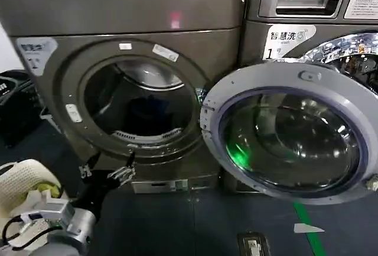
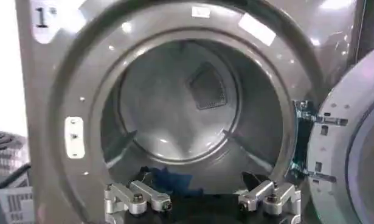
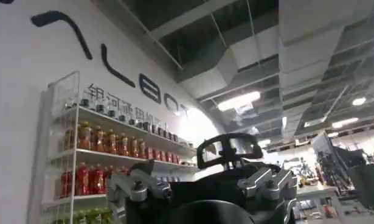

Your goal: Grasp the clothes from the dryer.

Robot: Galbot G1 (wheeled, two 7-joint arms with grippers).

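The dryer (image 1: 124,13) is the big bronze-grey machine on the left, with its round porthole open. Its glass door (image 1: 289,132) is swung out to the right. Dark blue clothes (image 2: 174,181) lie at the bottom of the drum (image 2: 174,103), and in the head view they show as a dark heap (image 1: 144,111). My left gripper (image 1: 106,174) hovers low in front of the porthole rim, just outside the drum. In the left wrist view the left gripper (image 2: 204,206) is open and holds nothing. My right gripper (image 3: 202,195) is open, pointing up at the ceiling away from the machine.
A second machine (image 1: 307,37) stands right of the dryer behind the open door. A white basket (image 1: 23,185) sits at my lower left and a black crate (image 1: 15,108) beside the dryer. A green floor line (image 1: 310,232) runs on the right. A bottle shelf (image 3: 95,146) faces the right wrist.
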